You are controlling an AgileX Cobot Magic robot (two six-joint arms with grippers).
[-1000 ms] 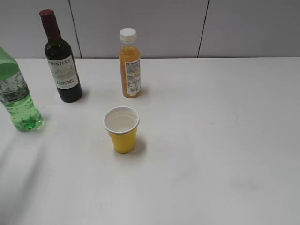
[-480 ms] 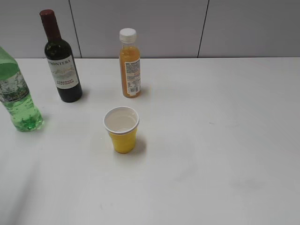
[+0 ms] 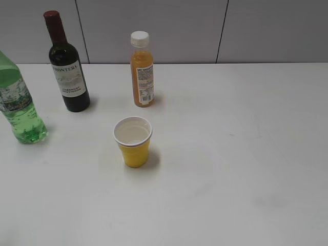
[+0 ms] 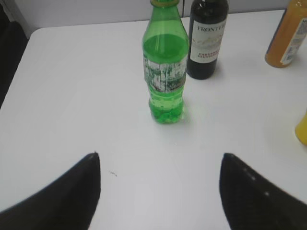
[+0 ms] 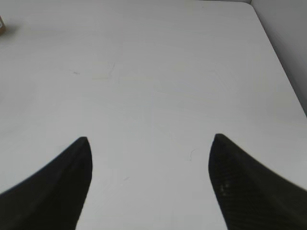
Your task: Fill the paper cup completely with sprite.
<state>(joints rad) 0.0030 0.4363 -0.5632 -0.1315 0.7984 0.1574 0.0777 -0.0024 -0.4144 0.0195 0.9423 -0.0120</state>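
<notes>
The yellow paper cup (image 3: 134, 142) stands upright in the middle of the white table, its white inside showing; its edge shows at the right border of the left wrist view (image 4: 302, 128). The green sprite bottle (image 3: 17, 102) stands at the far left, upright; in the left wrist view it (image 4: 165, 67) stands ahead of my left gripper (image 4: 160, 155), which is open and empty, well short of it. My right gripper (image 5: 149, 139) is open and empty over bare table. Neither gripper shows in the exterior view.
A dark wine bottle (image 3: 67, 66) stands at the back left, right of the sprite; it also shows in the left wrist view (image 4: 207, 36). An orange juice bottle (image 3: 142, 72) with a white cap stands behind the cup. The table's right edge (image 5: 276, 52) lies near my right gripper.
A faint shadow on the table at the lower left of the exterior view has faded away. The bottles and cup have not moved.
</notes>
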